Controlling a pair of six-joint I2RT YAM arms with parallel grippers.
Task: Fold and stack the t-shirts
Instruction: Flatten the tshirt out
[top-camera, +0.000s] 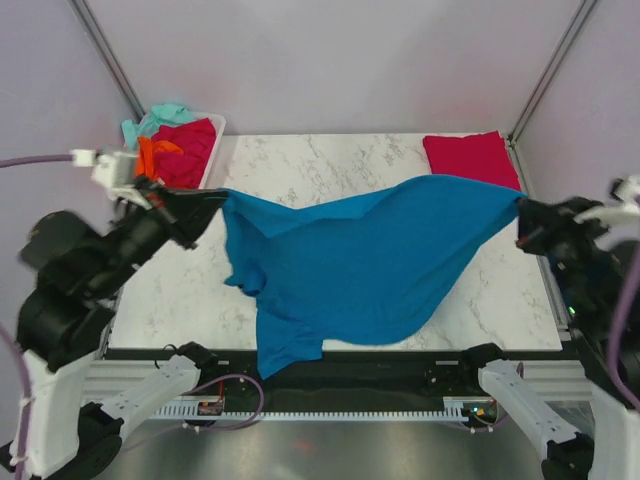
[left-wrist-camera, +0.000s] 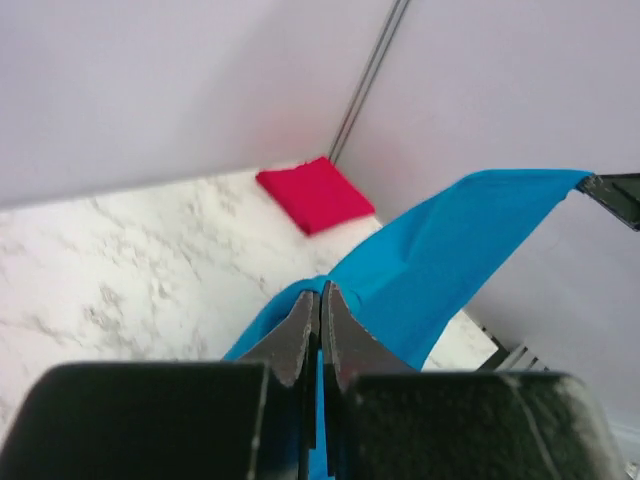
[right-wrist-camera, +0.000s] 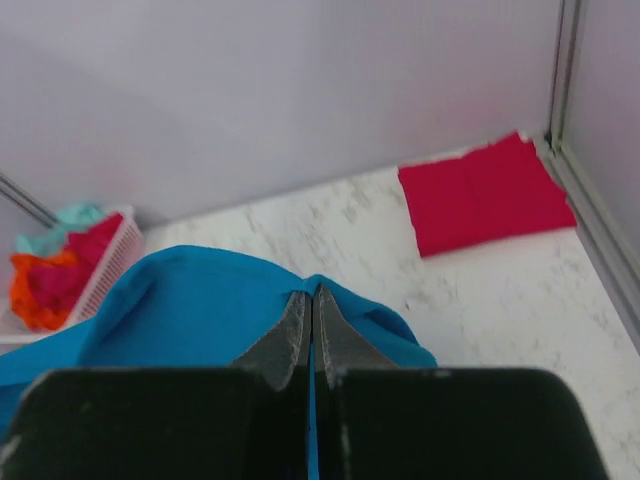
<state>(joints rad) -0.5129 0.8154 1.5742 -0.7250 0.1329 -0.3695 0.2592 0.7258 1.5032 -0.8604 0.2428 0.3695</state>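
The teal-blue t-shirt (top-camera: 360, 265) hangs stretched between my two grippers above the marble table, its lower part draping over the near edge. My left gripper (top-camera: 215, 200) is shut on its left corner; in the left wrist view the cloth (left-wrist-camera: 440, 260) runs from my left gripper (left-wrist-camera: 322, 290) toward the right arm. My right gripper (top-camera: 522, 212) is shut on the right corner; in the right wrist view my right gripper (right-wrist-camera: 310, 293) pinches the blue cloth (right-wrist-camera: 190, 310). A folded crimson shirt (top-camera: 470, 158) lies at the far right corner; it also shows in the wrist views (left-wrist-camera: 315, 195) (right-wrist-camera: 485, 195).
A white plastic basket (top-camera: 215, 150) at the far left holds red, orange and mint shirts (top-camera: 175, 145); it also shows in the right wrist view (right-wrist-camera: 110, 265). Frame posts stand at the back corners. The marble table (top-camera: 180, 290) is bare at the left.
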